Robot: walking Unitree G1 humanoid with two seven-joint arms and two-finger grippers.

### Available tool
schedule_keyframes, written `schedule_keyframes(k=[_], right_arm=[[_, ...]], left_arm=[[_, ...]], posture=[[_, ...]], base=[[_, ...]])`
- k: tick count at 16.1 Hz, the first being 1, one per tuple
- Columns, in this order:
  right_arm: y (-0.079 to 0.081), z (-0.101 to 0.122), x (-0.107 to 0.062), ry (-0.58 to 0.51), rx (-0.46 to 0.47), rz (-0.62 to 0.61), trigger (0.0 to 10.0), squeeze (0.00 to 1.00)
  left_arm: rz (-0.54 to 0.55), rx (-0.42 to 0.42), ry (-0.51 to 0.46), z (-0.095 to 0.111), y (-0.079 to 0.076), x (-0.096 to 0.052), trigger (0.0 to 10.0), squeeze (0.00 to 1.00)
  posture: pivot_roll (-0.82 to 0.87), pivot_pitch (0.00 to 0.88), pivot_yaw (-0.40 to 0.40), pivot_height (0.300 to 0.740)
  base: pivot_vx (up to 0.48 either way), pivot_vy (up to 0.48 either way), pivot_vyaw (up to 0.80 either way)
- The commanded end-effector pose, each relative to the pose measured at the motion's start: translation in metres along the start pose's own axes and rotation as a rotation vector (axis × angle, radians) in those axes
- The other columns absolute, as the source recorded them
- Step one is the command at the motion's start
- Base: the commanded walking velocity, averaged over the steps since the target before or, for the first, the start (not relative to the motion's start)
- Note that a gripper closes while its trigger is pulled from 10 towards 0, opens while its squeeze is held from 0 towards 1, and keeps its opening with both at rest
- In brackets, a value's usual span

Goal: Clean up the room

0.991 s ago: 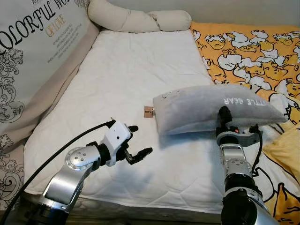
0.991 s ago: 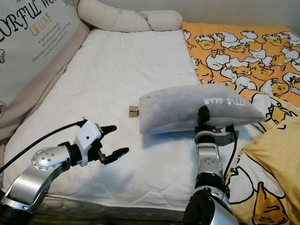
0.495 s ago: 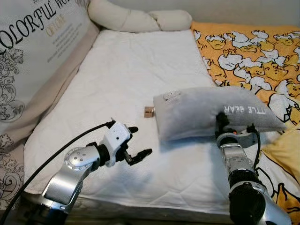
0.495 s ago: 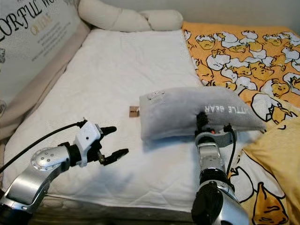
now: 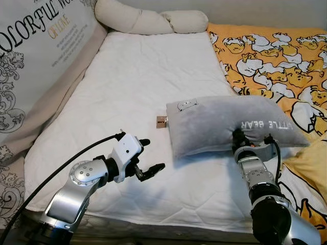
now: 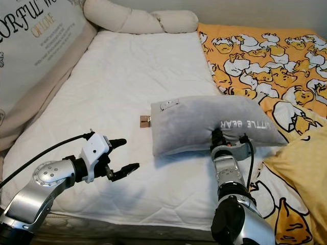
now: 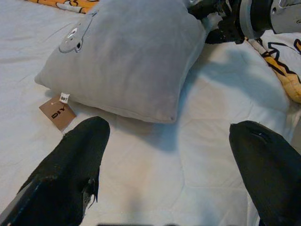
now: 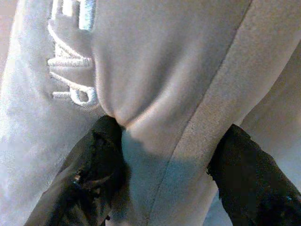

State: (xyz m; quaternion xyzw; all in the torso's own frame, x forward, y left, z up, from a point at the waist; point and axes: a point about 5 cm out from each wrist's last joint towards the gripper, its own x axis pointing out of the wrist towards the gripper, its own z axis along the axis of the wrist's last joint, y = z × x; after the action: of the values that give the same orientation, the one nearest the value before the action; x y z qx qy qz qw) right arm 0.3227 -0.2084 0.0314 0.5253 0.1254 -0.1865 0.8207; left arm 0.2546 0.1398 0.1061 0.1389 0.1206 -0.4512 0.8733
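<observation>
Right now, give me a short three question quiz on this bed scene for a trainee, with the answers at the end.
1. True or false: the right gripper grips the near edge of the grey pillow.
2. Which best describes the left gripper? A) shut on the brown tag B) open, apart from the pillow C) resting on the cream bolster
3. Fill in: the brown tag lies on the white ____ beside the pillow's corner.

Key: 1 true. 2 B; its fingers are spread above the white mattress, holding nothing. 3 mattress.
</observation>
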Motion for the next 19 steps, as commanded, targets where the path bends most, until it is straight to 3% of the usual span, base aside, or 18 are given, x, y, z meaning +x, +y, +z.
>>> schedule_keyframes(k=[1, 6, 15, 16, 18, 19], right_arm=[[0.002, -0.002, 0.001, 0.010, -0.027, -0.012, 0.0, 0.00], [0.005, 0.001, 0.003, 0.019, -0.141, -0.065, 0.0, 0.00], [0.006, 0.012, 0.005, -0.023, -0.174, -0.067, 0.0, 0.00], [0.013, 0.018, 0.006, -0.070, -0.203, -0.063, 0.0, 0.00], [0.029, 0.020, 0.009, -0.070, -0.218, -0.003, 0.0, 0.00], [0.047, 0.019, 0.011, -0.059, -0.279, 0.048, 0.0, 0.00]], left_arm=[[-0.012, 0.014, 0.002, 0.002, -0.001, -0.001, 10.0, 0.00], [-0.022, 0.028, 0.011, 0.006, 0.003, -0.002, 10.0, 0.00], [-0.027, -0.026, -0.009, 0.007, 0.001, -0.003, 10.0, 0.00], [-0.002, -0.077, -0.015, 0.004, 0.001, -0.006, 10.0, 0.00], [0.013, -0.097, -0.047, 0.004, 0.001, -0.007, 10.0, 0.00], [0.092, -0.090, -0.023, 0.002, 0.008, -0.007, 10.0, 0.00]], posture=[[0.12, 0.000, -0.016, 0.740], [0.14, 0.000, -0.008, 0.740], [0.11, 0.000, 0.017, 0.740], [0.09, 0.000, 0.028, 0.740], [0.09, 0.000, 0.026, 0.740], [0.09, 0.000, 0.025, 0.740]], base=[[0.000, 0.000, 0.00], [0.000, 0.000, 0.00], [0.000, 0.000, 0.00], [0.000, 0.000, 0.00], [0.000, 0.000, 0.00], [0.000, 0.000, 0.00]])
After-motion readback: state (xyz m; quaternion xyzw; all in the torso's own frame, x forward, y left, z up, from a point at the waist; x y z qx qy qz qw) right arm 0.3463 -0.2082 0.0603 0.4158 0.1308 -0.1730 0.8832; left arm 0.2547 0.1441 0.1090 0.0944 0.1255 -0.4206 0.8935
